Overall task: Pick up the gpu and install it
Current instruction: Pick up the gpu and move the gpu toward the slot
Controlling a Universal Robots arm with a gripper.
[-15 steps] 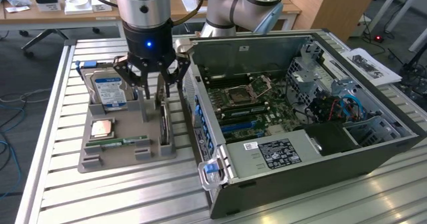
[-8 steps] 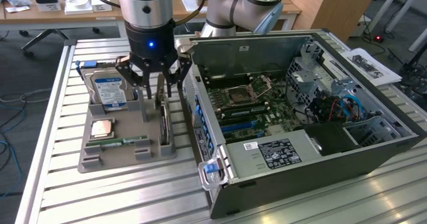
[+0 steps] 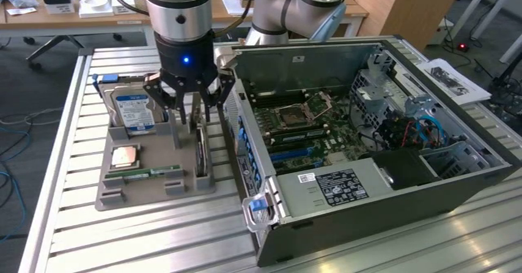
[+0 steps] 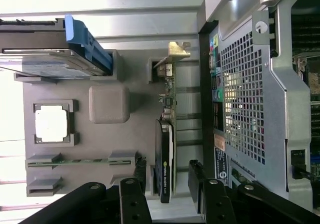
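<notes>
gpu: the gpu (image 4: 165, 159) stands on its long edge in a slot of the grey holder tray (image 4: 110, 134), straight beneath the gripper (image 4: 167, 186). It is a dark board with a silver bracket at the end farther from the gripper.
gpu to gripper: in the wrist view the card's nearer end lies in the gap between the two black fingers (image 4: 131, 196), with a strip of clear space on each side, so nothing touches it. In the exterior view the fingertips hang close over the card's upper edge. Whether they reach down past that edge I cannot tell.
gripper: the jaws are spread wide, straddling the line of the card, with nothing in their hold.
arm: a grey and black wrist with a small blue light rises upright above the gripper.
holder tray: it lies flat on the slatted aluminium table (image 3: 122, 242), under and around the gripper.
memory stick: the green memory stick (image 4: 82, 160) lies in its own slot, on the side of the gripper away from the case.
CPU: the CPU (image 4: 51, 123) sits in a square pocket beyond the memory stick.
hard drive: the hard drive (image 3: 133, 109), silver with a blue label, stands propped in the tray, well apart from the gpu.
computer case: the computer case (image 3: 367, 138) lies open just beside the tray, on the gripper's other side. Its motherboard (image 3: 302, 126) is exposed.
</notes>
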